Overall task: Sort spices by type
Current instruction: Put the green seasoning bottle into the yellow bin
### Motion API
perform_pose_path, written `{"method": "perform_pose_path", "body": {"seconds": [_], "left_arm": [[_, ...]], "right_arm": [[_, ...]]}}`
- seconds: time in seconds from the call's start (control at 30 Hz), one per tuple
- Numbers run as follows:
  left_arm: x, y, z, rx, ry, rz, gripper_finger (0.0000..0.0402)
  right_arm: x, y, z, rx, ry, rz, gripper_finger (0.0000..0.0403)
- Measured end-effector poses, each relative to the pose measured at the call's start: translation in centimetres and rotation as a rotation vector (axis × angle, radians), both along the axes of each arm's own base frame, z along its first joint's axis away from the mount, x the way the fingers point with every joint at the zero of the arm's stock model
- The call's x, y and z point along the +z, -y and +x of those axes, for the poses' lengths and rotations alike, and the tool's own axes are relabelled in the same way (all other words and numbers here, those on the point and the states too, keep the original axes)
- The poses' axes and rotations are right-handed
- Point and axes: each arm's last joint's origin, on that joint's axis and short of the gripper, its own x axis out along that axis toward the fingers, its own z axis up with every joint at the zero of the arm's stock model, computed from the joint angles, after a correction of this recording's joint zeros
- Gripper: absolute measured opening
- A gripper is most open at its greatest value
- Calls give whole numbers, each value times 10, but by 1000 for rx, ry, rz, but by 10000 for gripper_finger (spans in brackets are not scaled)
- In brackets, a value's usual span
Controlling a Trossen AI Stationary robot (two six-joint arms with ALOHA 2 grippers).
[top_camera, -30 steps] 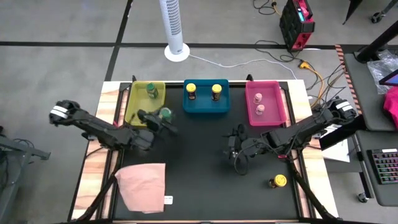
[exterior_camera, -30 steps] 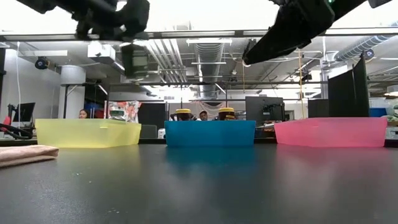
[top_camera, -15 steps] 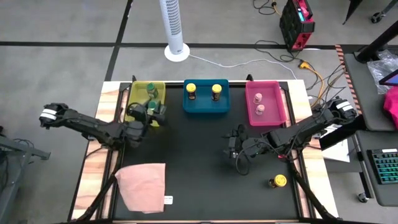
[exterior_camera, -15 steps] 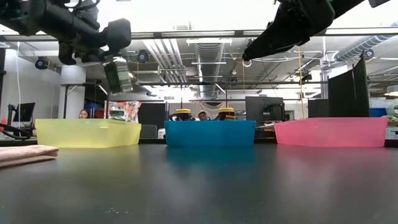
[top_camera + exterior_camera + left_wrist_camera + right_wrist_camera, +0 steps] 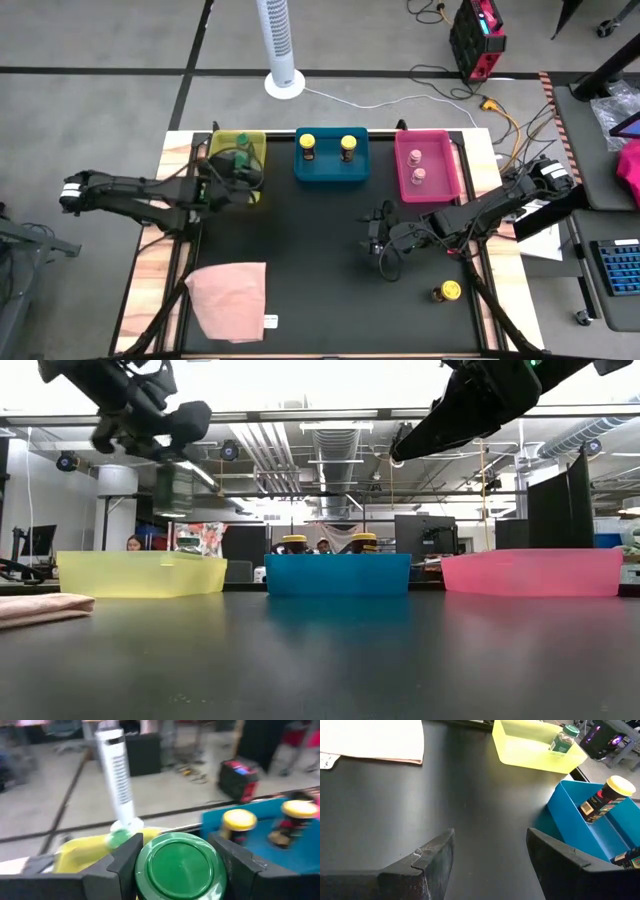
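Overhead, our left gripper (image 5: pixel 240 170) clamps a green-lidded cylindrical spice jar (image 5: pixel 176 866) above the translucent yellow plastic bin (image 5: pixel 222 176); our right gripper (image 5: pixel 374 236) hangs open over the black surface (image 5: pixel 310 260). No label is legible.

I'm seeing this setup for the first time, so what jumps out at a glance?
Three bright bins line the table's far edge: yellow bin, blue bin, pink bin. The left claw grips a green-lidded jar above the yellow bin. The right claw hangs open mid-table, and one yellow-lidded jar lies alone near the front right.
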Motion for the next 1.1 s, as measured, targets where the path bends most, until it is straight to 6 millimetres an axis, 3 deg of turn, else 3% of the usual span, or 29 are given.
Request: {"method": "perform_pose_path", "body": {"seconds": [0.57,1.1], "left_arm": [[-54,-9,-27,222,72,-54,182],[-70,-34,-12,294,21,-116,182]], "right_arm": [[1,0,0,-3,10,8,234],[-2,10,2,-29,-4,-12,227]]}}
